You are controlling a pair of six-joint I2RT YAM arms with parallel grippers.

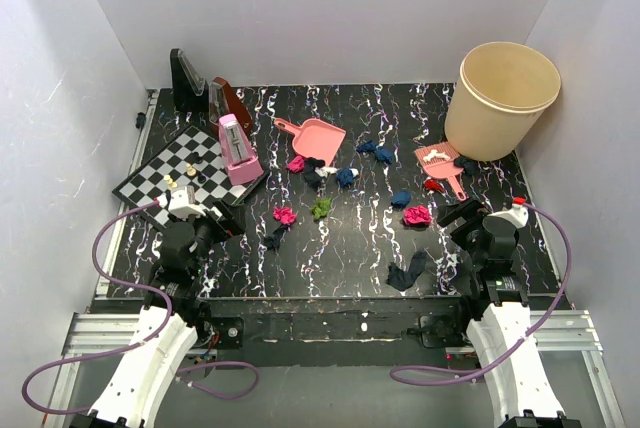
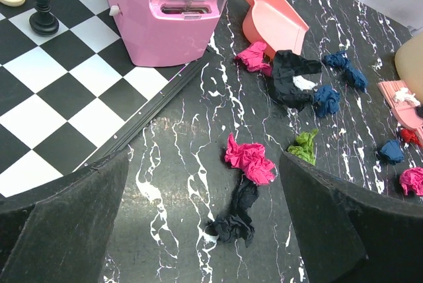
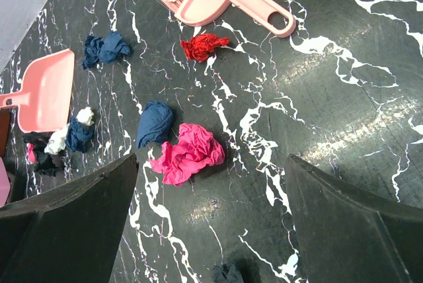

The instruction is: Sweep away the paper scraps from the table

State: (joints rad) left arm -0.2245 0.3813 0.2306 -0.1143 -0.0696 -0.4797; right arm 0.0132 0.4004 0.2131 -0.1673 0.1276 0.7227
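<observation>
Paper scraps lie scattered over the black marbled table (image 1: 350, 248): magenta wads (image 1: 285, 215) (image 1: 417, 215), a green one (image 1: 321, 208), black ones (image 1: 274, 238), blue ones (image 1: 400, 198) (image 1: 347, 176), a red one (image 1: 433, 185). My left gripper (image 1: 228, 218) is open and empty; in its wrist view (image 2: 203, 177) a magenta wad (image 2: 250, 161) and a black wad (image 2: 232, 223) lie between its fingers. My right gripper (image 1: 462, 213) is open and empty (image 3: 211, 170), just to the right of a magenta wad (image 3: 188, 154) and a blue wad (image 3: 155, 123).
A pink dustpan (image 1: 318, 136) lies at the back middle and a pink brush (image 1: 443, 163) by a beige bucket (image 1: 500, 98). A chessboard (image 1: 150, 183) with chess pieces and a pink metronome (image 1: 238, 148) sits at the left. White walls enclose the table.
</observation>
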